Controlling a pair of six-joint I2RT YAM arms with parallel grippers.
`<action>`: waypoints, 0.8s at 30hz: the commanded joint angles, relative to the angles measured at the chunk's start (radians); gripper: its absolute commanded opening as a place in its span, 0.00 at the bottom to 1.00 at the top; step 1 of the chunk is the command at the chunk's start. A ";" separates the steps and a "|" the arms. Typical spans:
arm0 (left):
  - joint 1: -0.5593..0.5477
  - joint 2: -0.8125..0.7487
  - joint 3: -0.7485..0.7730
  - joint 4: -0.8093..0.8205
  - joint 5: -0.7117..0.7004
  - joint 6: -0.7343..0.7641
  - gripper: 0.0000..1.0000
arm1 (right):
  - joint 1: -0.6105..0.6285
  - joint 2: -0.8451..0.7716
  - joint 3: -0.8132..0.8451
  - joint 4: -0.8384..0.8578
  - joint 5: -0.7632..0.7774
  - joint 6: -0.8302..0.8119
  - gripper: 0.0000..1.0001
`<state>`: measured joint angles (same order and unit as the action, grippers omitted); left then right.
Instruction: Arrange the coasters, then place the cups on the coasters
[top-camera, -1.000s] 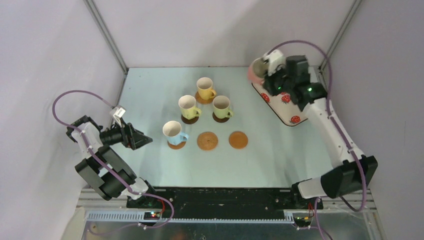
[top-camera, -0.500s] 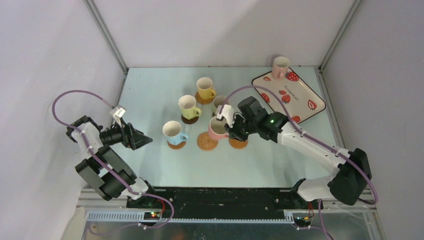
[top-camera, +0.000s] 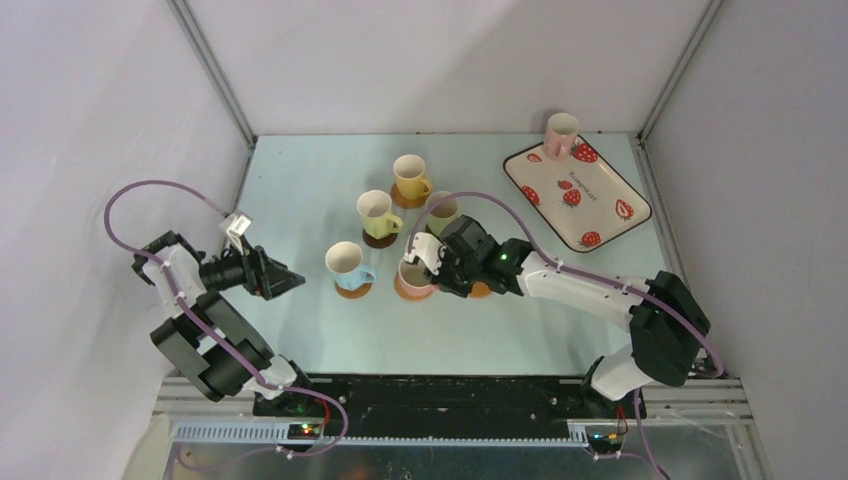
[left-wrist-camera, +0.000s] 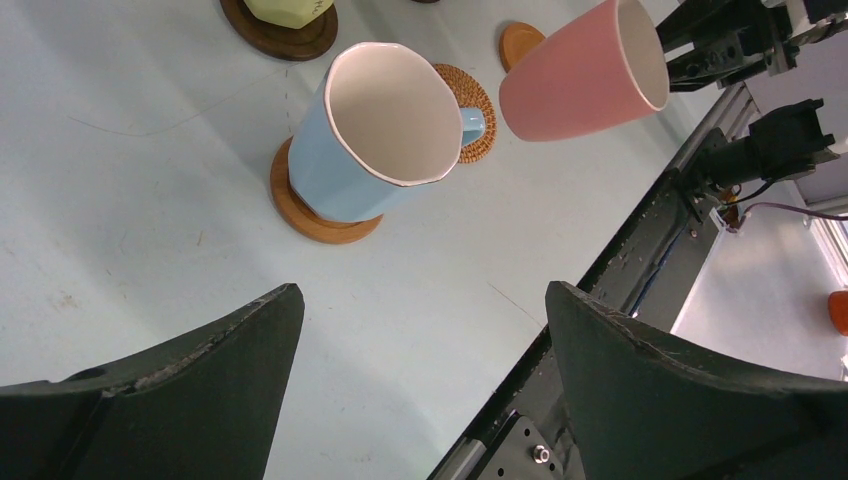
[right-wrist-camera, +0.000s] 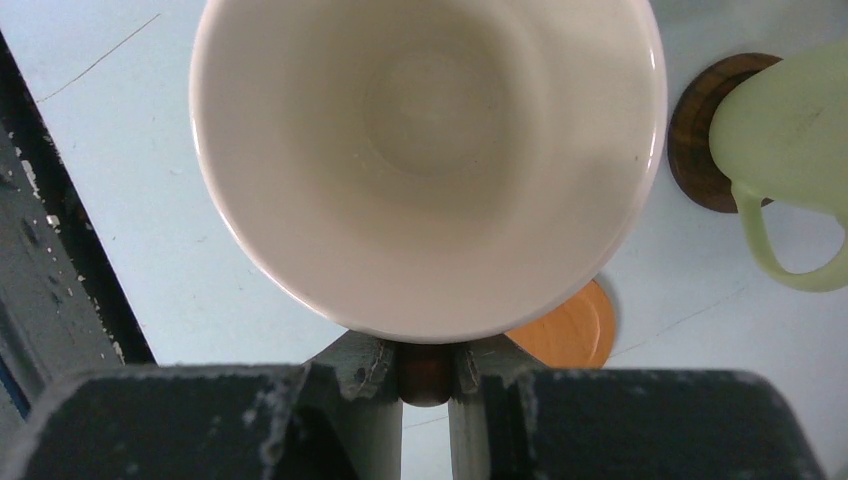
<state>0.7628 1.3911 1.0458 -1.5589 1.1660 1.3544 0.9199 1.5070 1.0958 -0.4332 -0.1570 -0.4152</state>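
My right gripper (top-camera: 431, 271) is shut on the handle of a pink cup (top-camera: 412, 279), holding it tilted just above the woven tan coaster (left-wrist-camera: 472, 97) in the front row. In the right wrist view the cup's white inside (right-wrist-camera: 430, 150) fills the frame above the gripper (right-wrist-camera: 428, 372). A blue cup (top-camera: 346, 264) stands on a tan coaster (left-wrist-camera: 312, 213) to its left. A plain orange coaster (top-camera: 481, 290) lies bare to its right. Behind, a yellow cup (top-camera: 410, 177) and two pale green cups (top-camera: 377, 214) (top-camera: 441, 210) stand on coasters. My left gripper (top-camera: 291, 281) is open and holds nothing.
A second pink cup (top-camera: 560, 135) stands at the far corner of the strawberry-print tray (top-camera: 598, 200) at the back right. The black rail (left-wrist-camera: 640, 240) of the table's near edge runs close to my left gripper (left-wrist-camera: 420, 300).
My right arm carried the pink cup from the tray across to the front row and brought it down over the middle coaster. The left arm has not moved.
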 joint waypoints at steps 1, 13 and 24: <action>0.011 -0.026 0.026 -0.046 0.033 0.027 0.98 | 0.005 0.010 0.024 0.129 0.019 0.025 0.00; 0.012 -0.015 0.028 -0.047 0.032 0.026 0.98 | 0.022 0.086 0.026 0.186 0.080 0.065 0.00; 0.012 -0.016 0.028 -0.047 0.033 0.027 0.98 | 0.020 0.139 0.039 0.194 0.088 0.088 0.00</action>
<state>0.7628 1.3911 1.0458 -1.5589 1.1660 1.3544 0.9413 1.6600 1.0958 -0.3447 -0.0765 -0.3447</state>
